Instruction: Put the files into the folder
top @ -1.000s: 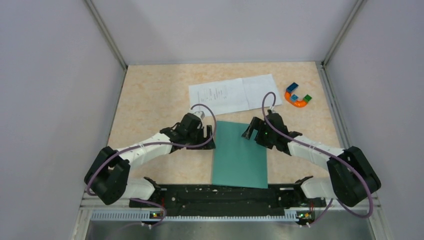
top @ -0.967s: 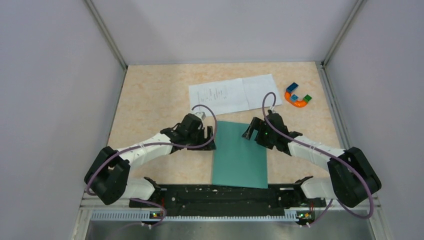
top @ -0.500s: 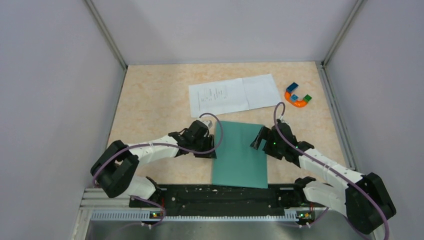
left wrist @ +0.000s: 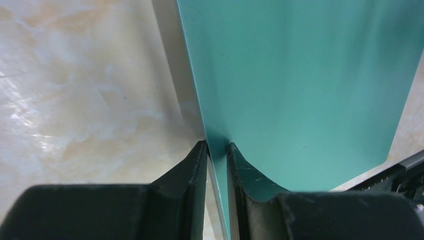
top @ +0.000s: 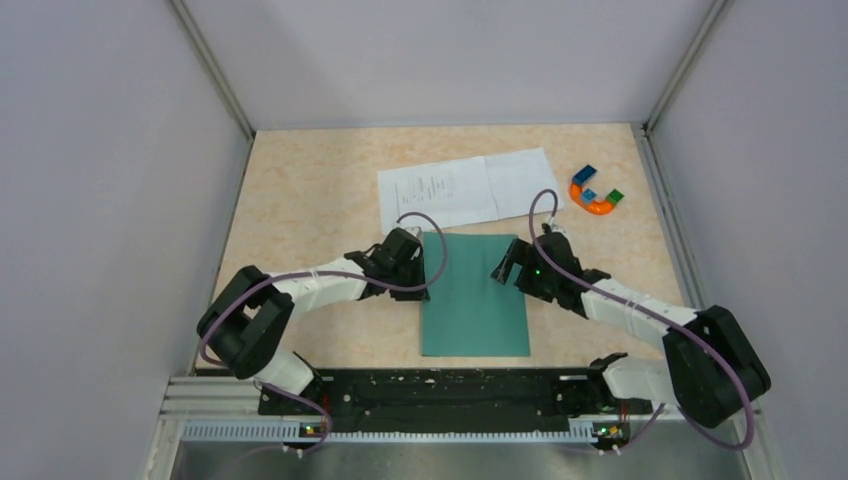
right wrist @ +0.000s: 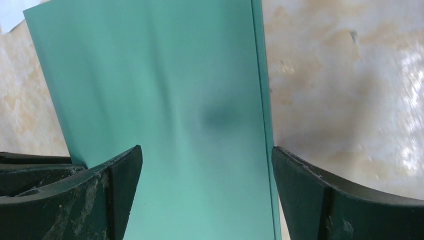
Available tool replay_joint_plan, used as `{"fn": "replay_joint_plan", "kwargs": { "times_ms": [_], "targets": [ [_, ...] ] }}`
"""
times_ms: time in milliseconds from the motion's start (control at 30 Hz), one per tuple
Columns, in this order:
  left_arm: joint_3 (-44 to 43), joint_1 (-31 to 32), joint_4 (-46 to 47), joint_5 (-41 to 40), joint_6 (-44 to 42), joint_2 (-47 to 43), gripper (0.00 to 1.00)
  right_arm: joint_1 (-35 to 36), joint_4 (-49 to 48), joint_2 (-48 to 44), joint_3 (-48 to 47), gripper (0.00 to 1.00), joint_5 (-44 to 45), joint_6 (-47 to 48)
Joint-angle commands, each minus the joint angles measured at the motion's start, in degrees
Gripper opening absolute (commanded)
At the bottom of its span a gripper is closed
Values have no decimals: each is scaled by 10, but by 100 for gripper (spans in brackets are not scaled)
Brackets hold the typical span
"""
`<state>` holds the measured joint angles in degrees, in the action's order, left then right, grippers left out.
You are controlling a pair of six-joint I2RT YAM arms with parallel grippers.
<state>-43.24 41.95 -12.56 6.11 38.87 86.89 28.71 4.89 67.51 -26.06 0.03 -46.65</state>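
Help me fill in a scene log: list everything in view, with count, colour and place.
folder: one, teal-green, near middle of the table
files: two, white, side by side at the far middle, outside the folder
horseshoe toy: one, orange with blue and green blocks, far right
table: one, beige marbled, under everything
left gripper: one, black, pinching the folder's left edge
right gripper: one, black, open over the folder's right edge
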Motion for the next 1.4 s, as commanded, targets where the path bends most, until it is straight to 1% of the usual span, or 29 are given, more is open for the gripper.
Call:
{"fn": "replay_joint_plan", "kwargs": {
  "times_ms": [0, 133, 167, 200, 267, 333, 400, 433, 500, 533, 600, 667, 833, 900, 967, 1200, 1367],
  "targets": [
    [-23, -13, 8, -35, -9, 33, 21, 8, -37, 84, -44, 99, -43, 13],
    [-27, -28, 7, -13, -6, 23, 20, 7, -16, 113, -96, 99, -33, 31],
    [-27, -29, 2, -11, -7, 15, 21, 6, -1, 111, -106, 99, -29, 34],
    [-28, -29, -7, -11, -10, 5, 24, 6, 15, 105, -115, 99, -27, 36],
    [-40, -29, -35, -21, -21, -21, 36, 6, 44, 85, -123, 99, -24, 33],
    [-63, -31, -52, -36, -35, -44, 45, 6, 71, 55, -119, 99, -27, 27],
    [-89, -38, -55, -54, -47, -54, 50, 8, 89, 18, -106, 99, -40, 13],
    [-101, -52, -51, -55, -51, -51, 51, 10, 97, -2, -95, 99, -45, 2],
    [-129, -82, -42, -28, -53, -30, 51, 24, 110, -43, -75, 99, -50, -20],
    [-139, -94, -36, -12, -53, -16, 50, 37, 122, -62, -67, 99, -45, -28],
    [-162, -114, -38, 34, -52, 15, 43, 64, 147, -94, -57, 99, -22, -43],
    [-167, -115, -34, 43, -51, 29, 35, 75, 158, -123, -39, 99, -13, -57],
    [-107, -114, 28, 99, -19, 12, 24, 78, 165, -181, 3, 99, -13, -82],
    [-84, -111, 56, 116, -4, 5, 16, 82, 162, -187, 13, 99, -9, -88],
    [-70, -110, 59, 113, 2, 4, 9, 83, 160, -189, 19, 99, -6, -89],
    [-35, -110, 62, 86, 2, 4, 0, 83, 157, -188, 29, 99, 13, -86],
    [-26, -110, 68, 80, 3, 16, 0, 83, 156, -185, 30, 99, 16, -82]
  ]
}}
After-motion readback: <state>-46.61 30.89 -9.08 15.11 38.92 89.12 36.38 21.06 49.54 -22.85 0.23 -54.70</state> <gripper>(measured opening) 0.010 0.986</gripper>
